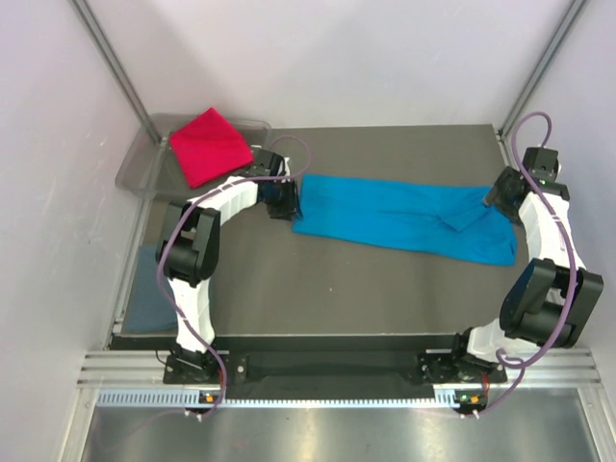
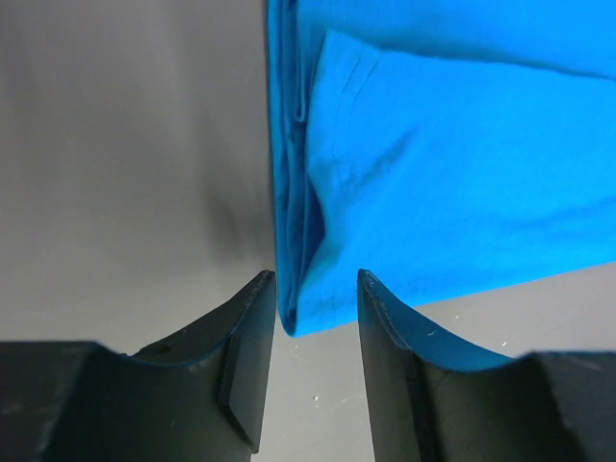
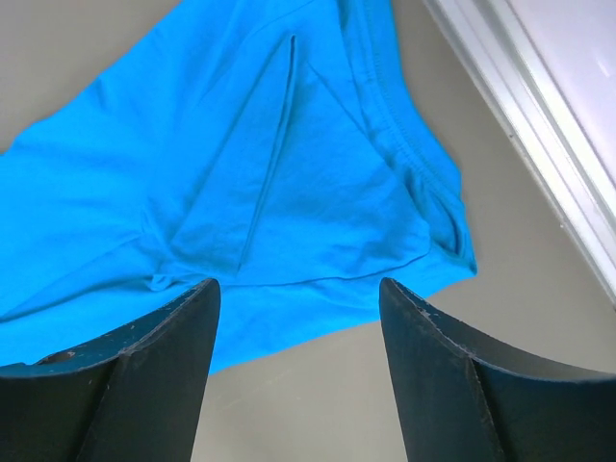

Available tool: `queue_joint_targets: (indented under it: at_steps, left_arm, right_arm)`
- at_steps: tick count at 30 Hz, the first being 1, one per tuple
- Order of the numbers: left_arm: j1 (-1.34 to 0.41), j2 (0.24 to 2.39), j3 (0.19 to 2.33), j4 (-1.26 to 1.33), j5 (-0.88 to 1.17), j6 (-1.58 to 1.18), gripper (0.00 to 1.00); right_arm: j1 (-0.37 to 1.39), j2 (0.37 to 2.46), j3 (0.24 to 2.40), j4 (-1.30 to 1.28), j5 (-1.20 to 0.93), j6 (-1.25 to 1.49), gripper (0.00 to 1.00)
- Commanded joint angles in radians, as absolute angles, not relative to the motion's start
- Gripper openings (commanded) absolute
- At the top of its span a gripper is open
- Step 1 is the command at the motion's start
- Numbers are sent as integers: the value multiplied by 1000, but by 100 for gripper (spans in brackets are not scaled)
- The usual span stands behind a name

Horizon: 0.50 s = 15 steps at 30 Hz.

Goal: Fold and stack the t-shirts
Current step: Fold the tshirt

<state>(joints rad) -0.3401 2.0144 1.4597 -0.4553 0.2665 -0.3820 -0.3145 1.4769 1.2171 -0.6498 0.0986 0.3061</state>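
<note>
The turquoise-blue t-shirt (image 1: 395,217) lay as a long, narrow strip across the middle of the table (image 1: 337,298), running from centre-left to the right edge of the top view. The crimson t-shirt (image 1: 207,146) sat folded in the clear tray (image 1: 138,166) at the upper left. The slate grey-blue t-shirt (image 1: 152,289) lay at the lower left edge.

The left gripper (image 2: 316,284) stood at the strip's left end, its jaws partly apart with the folded corner in line with the gap. Whether the pads touched the cloth could not be told. The right gripper (image 3: 298,289) hung over the right end with its jaws wide and nothing between them.

The main risk seemed to be a partial pinch. The left corner showed several stacked layers, and closing on only the upper ones would probably peel the fold open when lifted. At the right end the cloth looked untidy, with a raised pleat (image 3: 274,144) and the neckline (image 3: 409,154) bunched toward the upper right of the wrist view. A grasp there might catch the pleat alone and drag the strip askew. Uneven lifting by the two arms could also twist the strip, leaving a crooked fold that would likely stack poorly on the crimson one.
</note>
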Motion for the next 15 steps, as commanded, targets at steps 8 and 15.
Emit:
queue_joint_targets:
  at_steps: [8,15]
  left_arm:
    - [-333,2033,1459,-374,334,-370,37]
    - [-331,2040,1451,-374,357,-376,33]
  right_arm:
    - [-311,1456,1213,-630,43,298,67]
    - [-311,1471,1224,-632,26,301,67]
